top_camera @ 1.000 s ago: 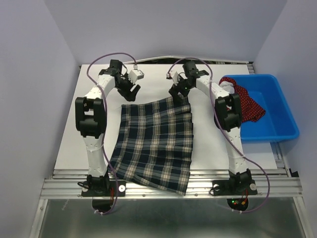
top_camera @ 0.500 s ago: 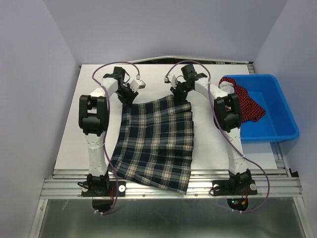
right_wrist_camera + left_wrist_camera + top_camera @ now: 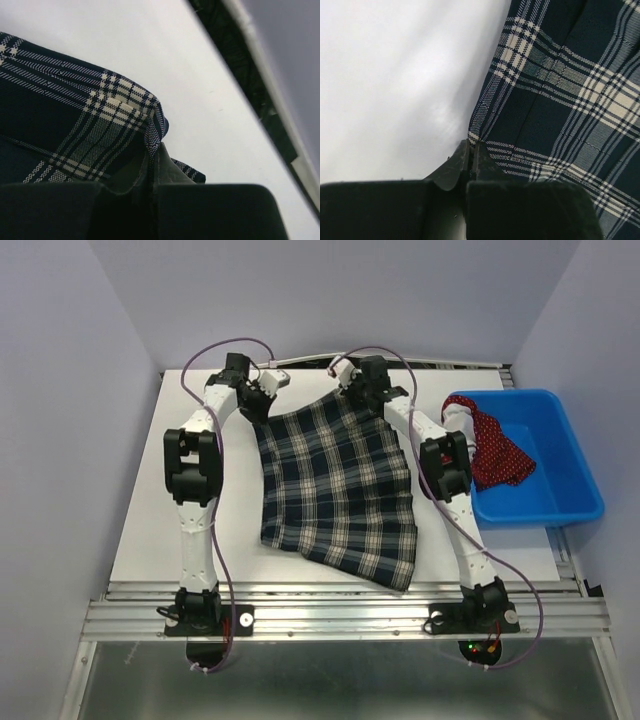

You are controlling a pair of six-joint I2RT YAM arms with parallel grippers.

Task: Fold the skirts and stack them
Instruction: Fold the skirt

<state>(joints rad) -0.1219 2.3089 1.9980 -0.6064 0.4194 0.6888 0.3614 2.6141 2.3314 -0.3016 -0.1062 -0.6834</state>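
Plaid skirt (image 3: 335,490) lies spread flat on the white desk (image 3: 140,500), roughly mid-desk. Its narrower end faces the far edge and its wider hem faces the near edge. The near right corner of the hem reaches the near edge of the desk. The cloth lies skewed, with its left side running nearly straight and its right side flaring out toward the near right.

Left gripper (image 3: 471,146): at the far left corner of the plaid skirt. The left wrist view shows the jaws closed together with the skirt's edge pinched between the tips. White desk surface is to the left of the grip.

Right gripper (image 3: 152,150): at the far right corner of the same skirt, near the far edge of the desk. The jaws are closed on a small raised fold of the plaid cloth, and the fabric bunches just above the tips.

Red polka-dot skirt (image 3: 495,455): crumpled in the blue plastic bin (image 3: 548,465) at the desk's right edge. It is heaped against the bin's left wall, with part draped over that rim. It lies well apart from both grippers.
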